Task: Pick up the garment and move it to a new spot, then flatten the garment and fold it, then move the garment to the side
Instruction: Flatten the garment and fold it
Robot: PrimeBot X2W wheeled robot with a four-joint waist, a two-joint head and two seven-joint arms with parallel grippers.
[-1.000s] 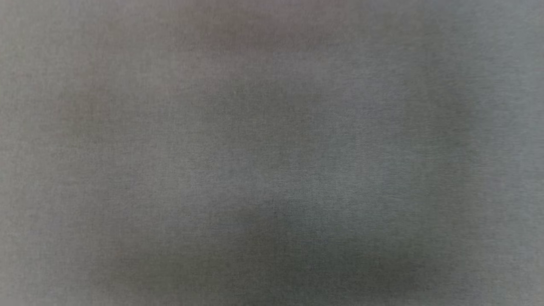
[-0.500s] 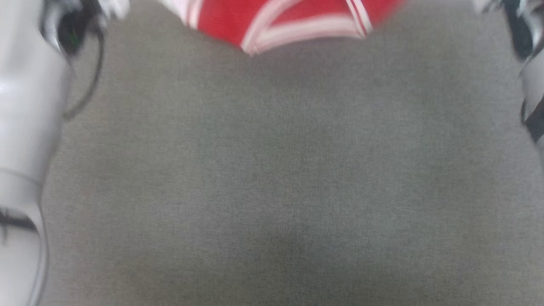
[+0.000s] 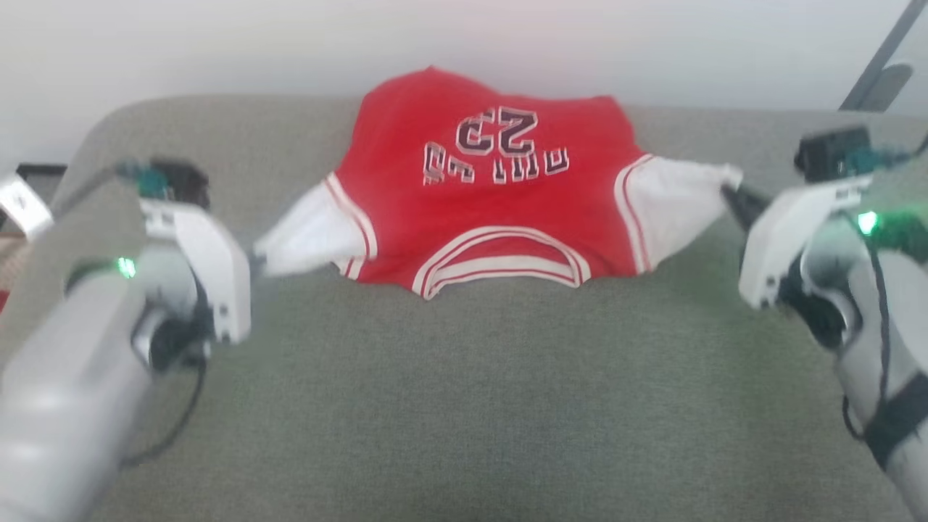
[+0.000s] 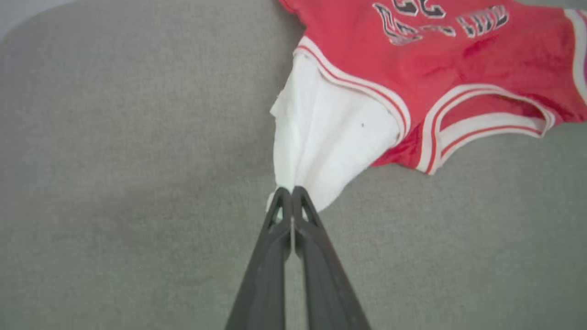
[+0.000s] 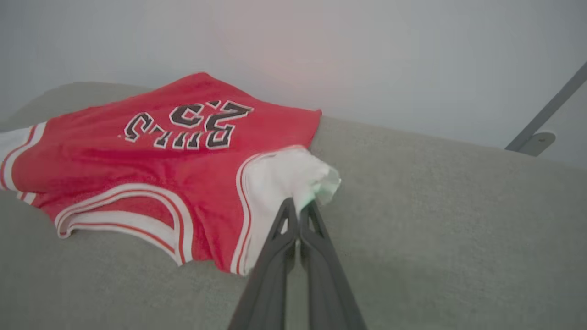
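Two grips: my left gripper [image 4: 291,195] and right gripper [image 5: 300,208] each have fingers pressed together on a white sleeve end. This stretches the shirt [image 3: 493,210] flat between them (print up) on the grey cushion [image 3: 464,406], ready for smoothing, I judge.

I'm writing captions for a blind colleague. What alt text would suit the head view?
A red jersey with white sleeves lies spread, number side up, on a grey cushion, collar nearest the camera. The left gripper, jaws shut, pinches one sleeve tip and the right gripper pinches the other, holding the sleeves out to either side.
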